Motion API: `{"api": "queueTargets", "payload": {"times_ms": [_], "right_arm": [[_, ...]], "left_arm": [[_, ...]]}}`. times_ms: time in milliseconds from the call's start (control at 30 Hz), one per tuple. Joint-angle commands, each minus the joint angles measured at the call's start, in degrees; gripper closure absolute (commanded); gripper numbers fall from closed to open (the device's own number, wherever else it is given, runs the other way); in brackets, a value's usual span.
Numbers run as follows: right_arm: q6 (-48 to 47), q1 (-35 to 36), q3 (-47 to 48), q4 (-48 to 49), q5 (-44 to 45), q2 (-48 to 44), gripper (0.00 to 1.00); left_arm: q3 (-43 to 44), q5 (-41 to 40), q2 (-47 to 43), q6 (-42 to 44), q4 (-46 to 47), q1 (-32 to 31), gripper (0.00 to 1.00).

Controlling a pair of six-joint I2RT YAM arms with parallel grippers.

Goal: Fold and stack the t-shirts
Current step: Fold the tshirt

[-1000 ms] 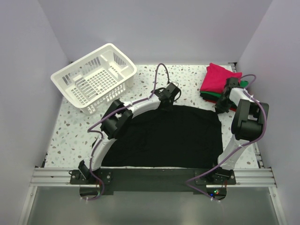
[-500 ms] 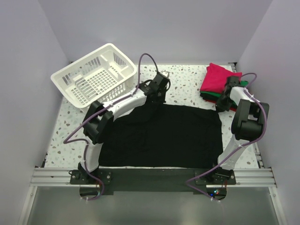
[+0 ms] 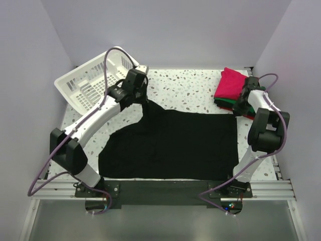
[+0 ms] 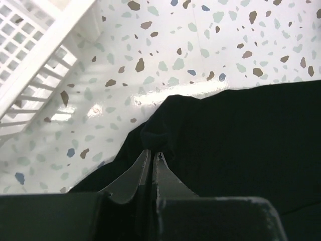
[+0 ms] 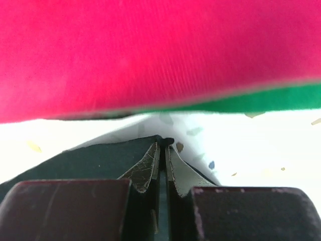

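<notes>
The black t-shirt (image 3: 175,145) lies spread flat on the bench (image 3: 195,88), its near hem along the front edge. My left hand (image 4: 152,154) is pinched tight on the shirt's far-left corner, with the cloth bunched at its fingertips and drawn up into a peak. My right hand (image 5: 163,145) is clamped on the far-right corner, a nub of black cloth at its tips. Just beyond the right hand sits the folded stack, a magenta shirt (image 3: 234,83) over a green shirt (image 5: 281,98). The white basket (image 3: 90,88) stands just beyond the left hand.
</notes>
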Motion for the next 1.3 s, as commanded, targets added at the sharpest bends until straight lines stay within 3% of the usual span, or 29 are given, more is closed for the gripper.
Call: {"api": "queueTargets", "payload": {"times_ms": [0, 333, 667, 967, 1267], "right_arm": [[1.1, -0.1, 0.8, -1.6, 0.6, -5.7, 1.0], [1.3, -0.1, -5.2, -4.6, 0.1, -15.3, 1.0], [0.8, -0.2, -12.7, -14.5, -0.4, -27.6, 1.0], [1.7, -0.1, -20.8, -19.2, 1.2, -37.2, 1.0], [3.3, -0.1, -24.8, -22.6, 4.7, -42.2, 1.0]], "left_arm": [[-2.7, -2.1, -6.6, 4.6, -5.5, -0.6, 1.0], [-7.2, -8.4, -20.7, 7.9, -12.7, -0.6, 1.0], [-9.4, 0.4, -32.9, 11.3, -17.5, -0.6, 1.0], [-11.9, 7.4, -35.9, 11.0, -23.5, -0.6, 1.0], [-13.9, 8.0, -36.6, 9.5, -29.0, -0.6, 1.0]]}}
